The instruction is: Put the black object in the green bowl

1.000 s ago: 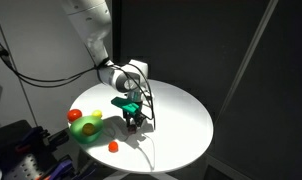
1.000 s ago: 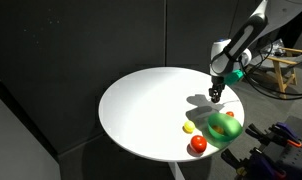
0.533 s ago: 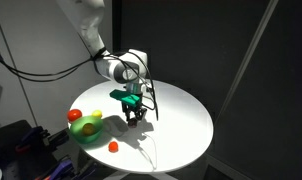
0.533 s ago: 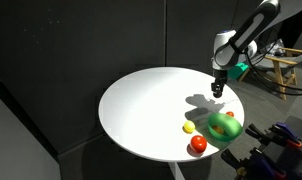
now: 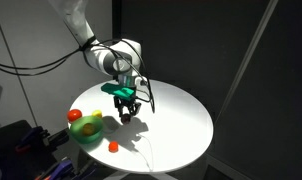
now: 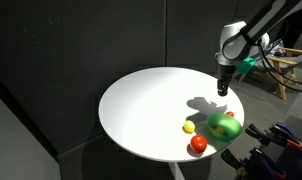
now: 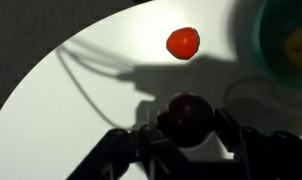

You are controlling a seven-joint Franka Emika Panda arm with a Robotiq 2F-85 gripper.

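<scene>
My gripper (image 7: 187, 128) is shut on the black object (image 7: 185, 112), a dark roundish lump, and holds it above the white round table (image 5: 176, 115). In both exterior views the gripper (image 5: 124, 113) (image 6: 223, 90) hangs just beside the green bowl (image 5: 83, 138) (image 6: 231, 135), not over it. In the wrist view the bowl's rim (image 7: 259, 50) shows at the right edge with a yellow item (image 7: 296, 45) inside. A small red-orange ball (image 7: 183, 43) lies on the table ahead of the jaws.
A red tomato-like fruit (image 5: 74, 116) sits at the bowl's edge, also in the other exterior view (image 6: 198, 145). A small yellow piece (image 6: 189, 127) lies on the table near the bowl. The small red-orange ball (image 5: 112, 146) lies near the table's edge. Dark curtains surround the table.
My gripper has risen from the table with the black object in it and shifted slightly towards the bowl. Nothing else has moved.
</scene>
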